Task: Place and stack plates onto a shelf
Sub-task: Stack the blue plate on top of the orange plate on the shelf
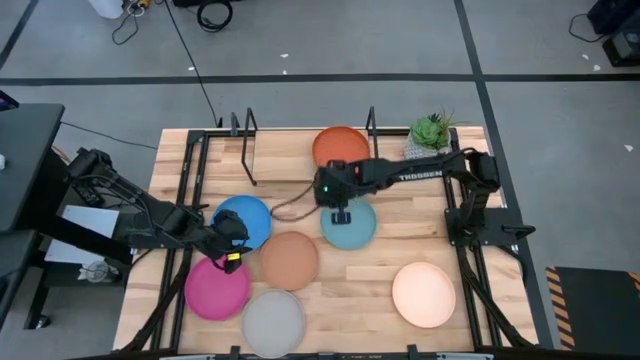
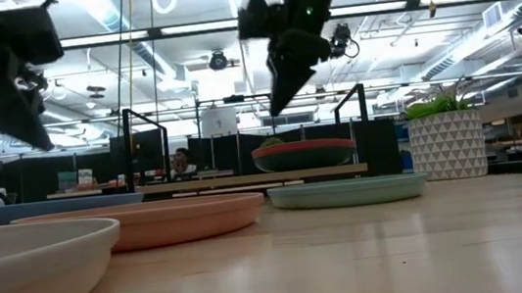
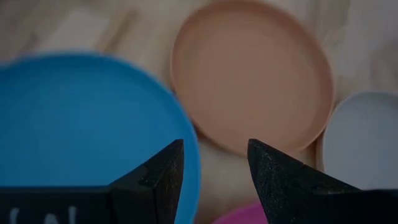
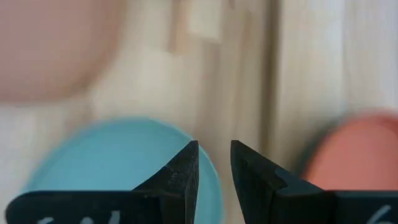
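Grey floor (image 1: pixel 400 40) with cables, ceiling strip lights (image 2: pixel 179 30), dark office partitions (image 2: pixel 57 175)

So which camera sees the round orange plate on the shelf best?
The high view: the round matte orange plate shows nearly whole from above on the light-wood shelf. The low view shows only its edge, atop something dark. The right wrist view catches a blurry part. The left wrist view misses it.

Two black jointed arms here: the right arm (image 1: pixel 420 175) carries white TROSSEN lettering and a green light near its wrist, the left arm (image 1: pixel 140 215) shows a yellow tag, both ending in tapered dark fingers (image 3: pixel 158 177).
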`<state>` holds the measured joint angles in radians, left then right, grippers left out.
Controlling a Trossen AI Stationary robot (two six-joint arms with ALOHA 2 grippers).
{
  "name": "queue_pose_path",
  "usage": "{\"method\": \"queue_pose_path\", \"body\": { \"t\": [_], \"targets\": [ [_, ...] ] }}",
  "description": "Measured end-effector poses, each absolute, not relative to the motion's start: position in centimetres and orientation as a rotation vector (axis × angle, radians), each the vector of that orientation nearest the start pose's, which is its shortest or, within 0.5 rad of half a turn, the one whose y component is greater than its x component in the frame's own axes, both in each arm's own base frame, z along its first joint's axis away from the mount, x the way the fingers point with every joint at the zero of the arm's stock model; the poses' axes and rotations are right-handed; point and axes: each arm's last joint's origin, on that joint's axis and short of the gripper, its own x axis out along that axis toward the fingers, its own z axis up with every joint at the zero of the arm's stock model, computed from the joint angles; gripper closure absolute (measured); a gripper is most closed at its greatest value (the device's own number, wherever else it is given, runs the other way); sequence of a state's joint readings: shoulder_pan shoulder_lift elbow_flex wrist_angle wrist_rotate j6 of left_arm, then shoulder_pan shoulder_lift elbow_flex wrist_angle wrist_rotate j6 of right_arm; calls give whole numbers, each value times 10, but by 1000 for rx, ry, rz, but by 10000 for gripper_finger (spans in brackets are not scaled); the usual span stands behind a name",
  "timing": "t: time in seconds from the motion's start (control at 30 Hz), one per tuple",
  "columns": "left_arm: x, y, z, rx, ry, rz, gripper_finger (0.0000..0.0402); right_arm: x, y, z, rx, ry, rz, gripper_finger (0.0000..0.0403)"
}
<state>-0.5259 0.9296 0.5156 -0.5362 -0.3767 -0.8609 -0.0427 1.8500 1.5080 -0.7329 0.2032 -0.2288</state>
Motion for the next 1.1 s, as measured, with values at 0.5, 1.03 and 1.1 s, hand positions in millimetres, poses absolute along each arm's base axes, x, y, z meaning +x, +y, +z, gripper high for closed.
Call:
{"method": "queue_pose_path", "body": {
  "t": [0.5,1.03,1.1],
  "targets": [
    [164,-84,152,-416,1144,280,217,386,61,208,-468,929,-14,304],
    [165,-82,148,-367,1193,301,217,343,79,185,-428,773,-46,304],
    [169,-82,152,-334,1173,282,217,339,81,184,-426,734,-52,304]
  ]
}}
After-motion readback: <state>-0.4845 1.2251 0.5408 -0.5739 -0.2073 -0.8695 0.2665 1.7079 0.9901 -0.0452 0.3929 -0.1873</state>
